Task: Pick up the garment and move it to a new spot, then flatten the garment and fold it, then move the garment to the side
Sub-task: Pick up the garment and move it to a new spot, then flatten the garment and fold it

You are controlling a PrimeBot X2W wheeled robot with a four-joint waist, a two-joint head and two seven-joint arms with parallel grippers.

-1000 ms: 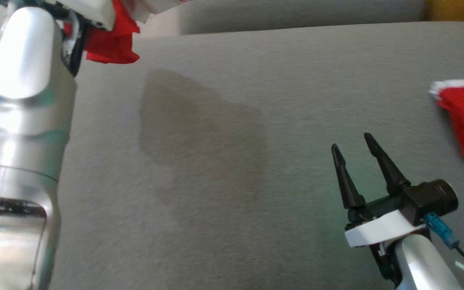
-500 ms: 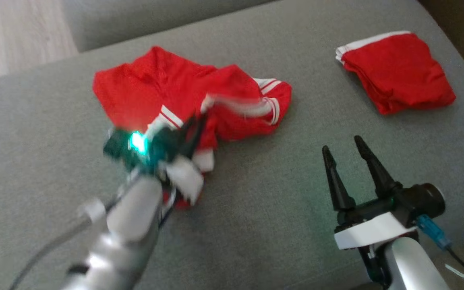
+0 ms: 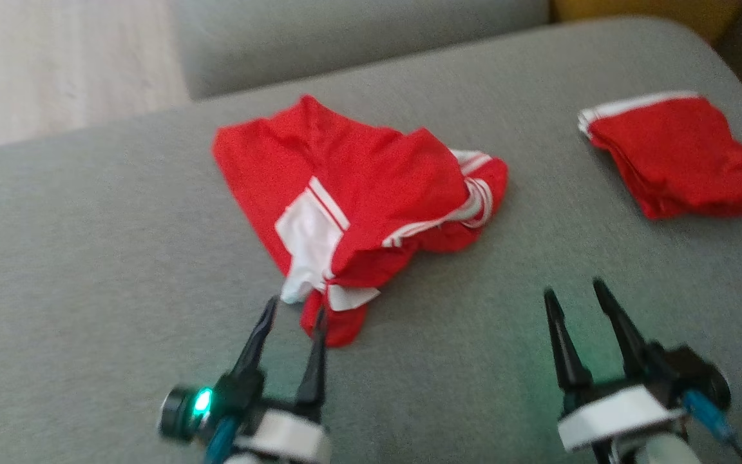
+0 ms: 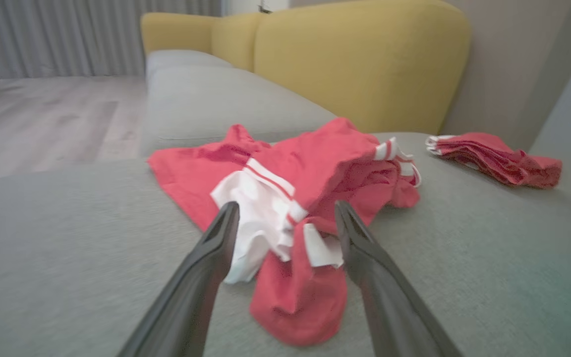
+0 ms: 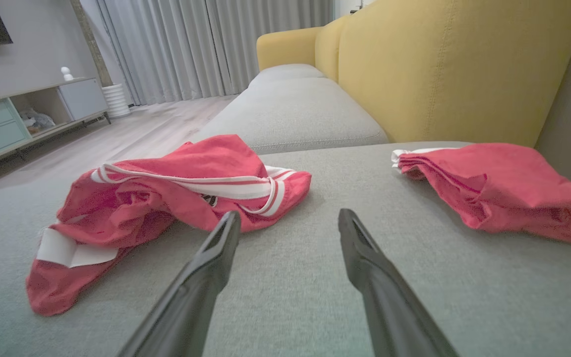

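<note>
The garment (image 3: 358,193) is thin, matt red cloth with white bands, creased, on the grey sofa seat (image 3: 87,258) of coarse woven fabric. Behind the seat, the yellow backrest (image 5: 439,74) looks smoother cloth. Beside the seat, the floor (image 3: 55,64) is pale wood.

A grey fabric sofa seat (image 3: 87,270) with a yellow backrest (image 5: 464,64) carries two pieces of clothing. Near its middle lies a crumpled red garment (image 3: 371,187) with white stripes and white panels. It is bunched and partly folded over itself, with one narrow end trailing toward the near edge. Well apart from it, on the right near the backrest, lies a folded red garment (image 3: 680,154) with a white edge, in flat layers. A second grey seat cushion (image 3: 345,38) adjoins the far side.
</note>
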